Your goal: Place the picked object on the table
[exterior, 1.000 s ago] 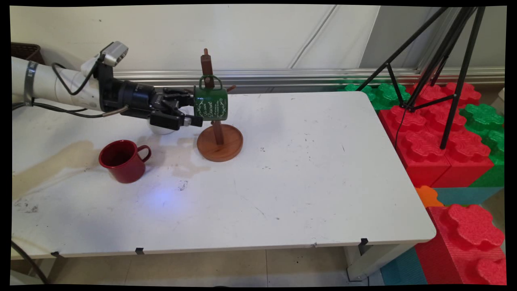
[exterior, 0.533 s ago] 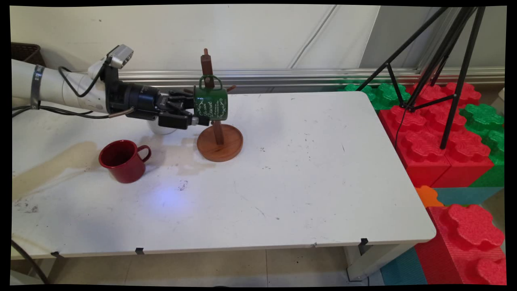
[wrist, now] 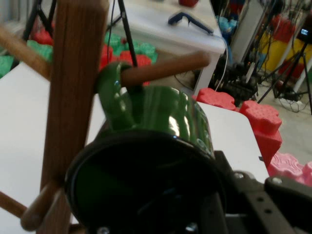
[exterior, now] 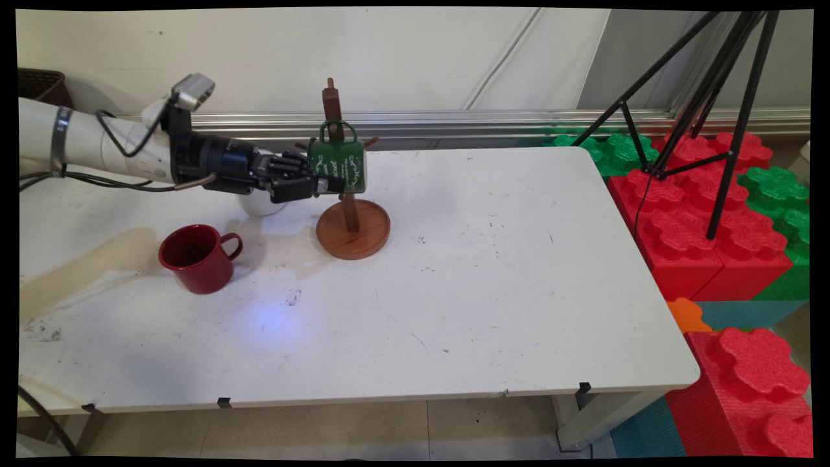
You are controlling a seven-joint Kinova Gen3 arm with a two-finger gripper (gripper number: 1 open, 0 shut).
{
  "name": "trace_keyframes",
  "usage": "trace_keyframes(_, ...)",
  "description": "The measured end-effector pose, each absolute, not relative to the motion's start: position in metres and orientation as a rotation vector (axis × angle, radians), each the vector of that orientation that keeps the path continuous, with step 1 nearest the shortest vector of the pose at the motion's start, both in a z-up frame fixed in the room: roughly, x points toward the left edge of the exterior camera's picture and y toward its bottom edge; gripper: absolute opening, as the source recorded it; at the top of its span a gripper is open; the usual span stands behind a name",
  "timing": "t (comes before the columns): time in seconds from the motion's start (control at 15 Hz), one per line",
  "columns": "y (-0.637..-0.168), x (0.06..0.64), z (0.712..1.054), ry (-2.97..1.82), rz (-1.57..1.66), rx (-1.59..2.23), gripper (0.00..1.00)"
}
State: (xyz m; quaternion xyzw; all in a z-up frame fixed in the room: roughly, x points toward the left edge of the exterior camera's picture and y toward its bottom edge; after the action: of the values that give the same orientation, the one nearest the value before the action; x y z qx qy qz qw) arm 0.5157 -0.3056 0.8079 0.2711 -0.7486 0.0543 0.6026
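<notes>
Green mug (exterior: 338,167) hangs on wooden rack (exterior: 351,214) peg | tool (exterior: 322,183) clamped on mug's rim

This looks like a robotics lab or test room rather than a home. A scuffed, stained white table (exterior: 493,285) stands against a plain wall, a black tripod (exterior: 707,97) stands beside it, and big red and green foam blocks (exterior: 700,220) are stacked on the floor. The hand view shows more tripods (wrist: 292,58), cables and coloured blocks (wrist: 263,117) crowded beyond another table (wrist: 161,19).
</notes>
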Motion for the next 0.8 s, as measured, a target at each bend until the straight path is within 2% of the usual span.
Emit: trace_keyframes(0.8,-0.3029,0.5147,0.8145,-1.724,0.115,0.593,0.0)
